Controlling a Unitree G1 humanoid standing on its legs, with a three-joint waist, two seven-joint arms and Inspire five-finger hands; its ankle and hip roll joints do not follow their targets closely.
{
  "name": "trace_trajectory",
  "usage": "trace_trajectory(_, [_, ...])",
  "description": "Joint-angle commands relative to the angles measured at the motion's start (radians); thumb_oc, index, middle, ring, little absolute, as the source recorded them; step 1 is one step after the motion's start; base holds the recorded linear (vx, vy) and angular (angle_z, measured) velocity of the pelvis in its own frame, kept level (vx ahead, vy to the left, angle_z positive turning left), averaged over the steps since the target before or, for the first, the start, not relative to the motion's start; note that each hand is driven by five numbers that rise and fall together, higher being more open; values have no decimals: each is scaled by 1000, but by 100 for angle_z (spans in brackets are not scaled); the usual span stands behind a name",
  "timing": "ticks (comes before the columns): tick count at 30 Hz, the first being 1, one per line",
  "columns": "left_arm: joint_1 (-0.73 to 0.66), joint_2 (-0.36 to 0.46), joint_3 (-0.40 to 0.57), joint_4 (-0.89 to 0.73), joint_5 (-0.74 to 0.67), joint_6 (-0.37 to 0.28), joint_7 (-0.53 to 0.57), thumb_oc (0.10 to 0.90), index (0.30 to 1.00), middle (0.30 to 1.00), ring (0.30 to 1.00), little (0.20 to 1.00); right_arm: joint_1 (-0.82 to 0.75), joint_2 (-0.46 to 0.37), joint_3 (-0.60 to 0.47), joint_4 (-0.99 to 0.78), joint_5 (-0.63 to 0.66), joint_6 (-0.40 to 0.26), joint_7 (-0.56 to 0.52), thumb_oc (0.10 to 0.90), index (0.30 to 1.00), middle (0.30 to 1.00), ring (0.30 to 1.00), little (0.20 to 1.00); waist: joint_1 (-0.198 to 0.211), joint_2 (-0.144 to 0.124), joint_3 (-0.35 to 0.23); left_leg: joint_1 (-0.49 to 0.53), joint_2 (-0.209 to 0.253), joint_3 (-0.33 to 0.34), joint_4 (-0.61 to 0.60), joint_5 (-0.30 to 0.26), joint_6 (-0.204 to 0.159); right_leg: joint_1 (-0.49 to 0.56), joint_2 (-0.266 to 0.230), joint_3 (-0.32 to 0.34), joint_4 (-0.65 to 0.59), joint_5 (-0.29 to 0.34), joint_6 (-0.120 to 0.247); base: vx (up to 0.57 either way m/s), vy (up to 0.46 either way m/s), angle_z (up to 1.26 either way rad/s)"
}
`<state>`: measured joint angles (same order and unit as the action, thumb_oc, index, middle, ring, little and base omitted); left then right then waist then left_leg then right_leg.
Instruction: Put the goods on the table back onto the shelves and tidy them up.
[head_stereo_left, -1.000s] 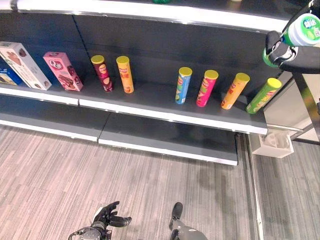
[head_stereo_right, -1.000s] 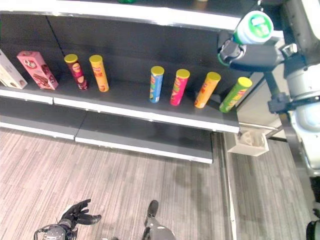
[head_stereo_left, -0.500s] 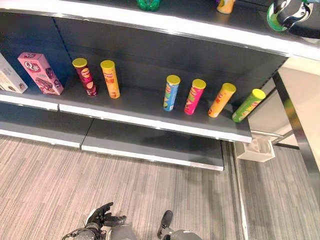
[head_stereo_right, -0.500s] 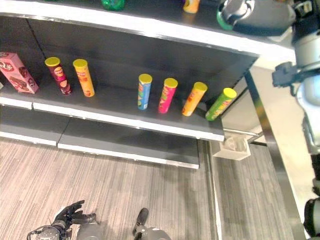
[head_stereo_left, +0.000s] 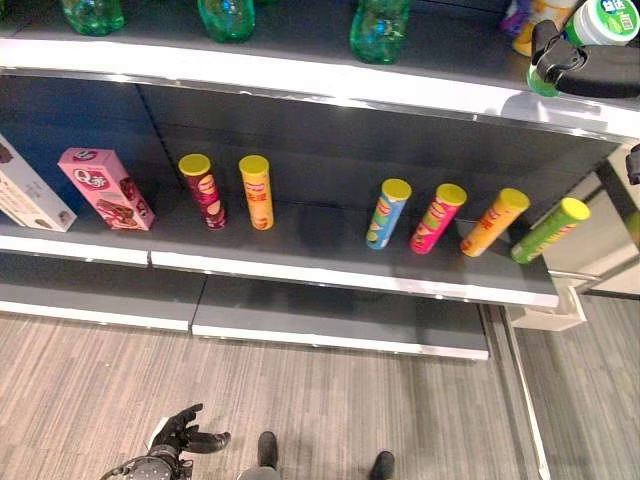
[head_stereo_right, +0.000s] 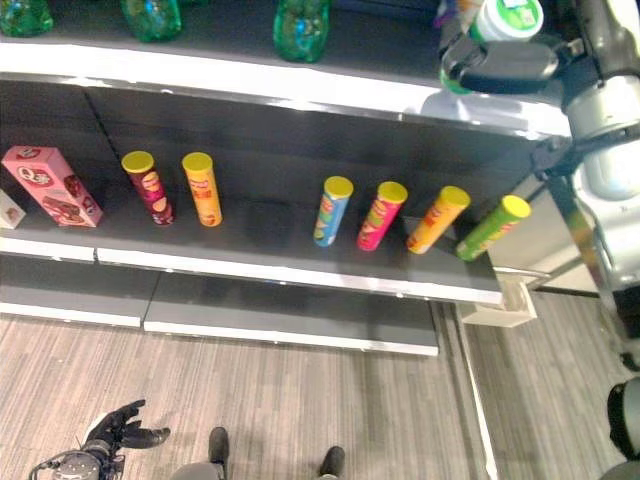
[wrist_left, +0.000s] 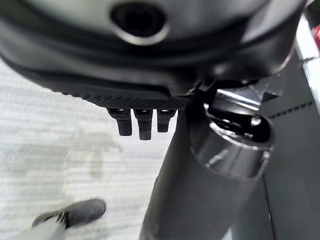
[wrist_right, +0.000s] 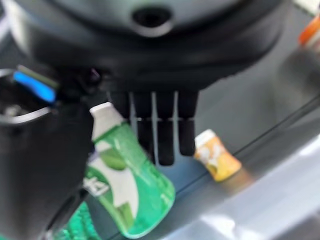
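right robot hand grips a green bottle at the top shelf.
fingers curled round it above the shelf's right end; left robot hand hangs low, fingers loosely spread, empty.

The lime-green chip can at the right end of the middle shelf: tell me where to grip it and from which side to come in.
Grip the lime-green chip can round the middle of its tube, coming from the open front of the shelf. It is a slim cylinder that appears to tilt right, yellow lid up. The orange can stands just left, so the approach likely needs to match the tilt.
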<state>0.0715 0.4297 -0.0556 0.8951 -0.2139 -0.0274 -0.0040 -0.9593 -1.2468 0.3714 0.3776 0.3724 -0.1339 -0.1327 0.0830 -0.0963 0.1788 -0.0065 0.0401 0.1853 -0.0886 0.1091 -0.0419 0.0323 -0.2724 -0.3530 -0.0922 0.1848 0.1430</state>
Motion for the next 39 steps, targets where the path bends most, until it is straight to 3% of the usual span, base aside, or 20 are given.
trace_trajectory(1, [34, 32, -51, -27, -4, -51, 8, 800, 900, 900, 900, 900, -223, -79, 48, 69, -25, -20, -46, 400, 300, 300, 300, 300, 26, -28, -61, 36, 48, 12, 6, -93, -63, 17, -32, 10, 85, -90, 96, 30, 33, 2])
trace_trajectory(3, [29, 27, -57, -25, -1, -54, 12, 800, 900, 900, 900, 900, -303, -77, 136, 141, -35, -12, -42, 400, 300, 300, 300, 300, 23, -27, -61, 34, 46, 12, 5, -93, -62, 17, -33, 11, 85, -84, 97, 42, 3, -1])
trace_trajectory(6, [30, 23, -60, -30, -4, -54, 11, 800, 900, 900, 900, 900, -329, -70, 166, 168, -37, -5, -38, 400, 300, 300, 300, 300, 19, -27, -64, 33, 49, 12, 4, -91, -64, 20, -31, 5, 79, -81, 97, 24, -12, -2])
trace_trajectory(23, [55, -2, -60, 5, 13, -45, 11, 800, 900, 900, 900, 900, -291, -46, 159, 230, -38, 7, -13, 400, 300, 300, 300, 300, 19, -47, -70, 41, 87, 4, 3, -84, -83, 50, 9, -27, 40, -94, 88, 25, -34, -1])
trace_trajectory(39, [54, -1, -64, 13, 20, -46, 22, 800, 900, 900, 900, 900, -262, -10, 122, 275, -60, 23, -38, 400, 300, 300, 300, 300, 38, -40, -55, 14, 90, -14, 1, -74, -88, 51, 16, -49, 25, -95, 86, 14, -15, 5])
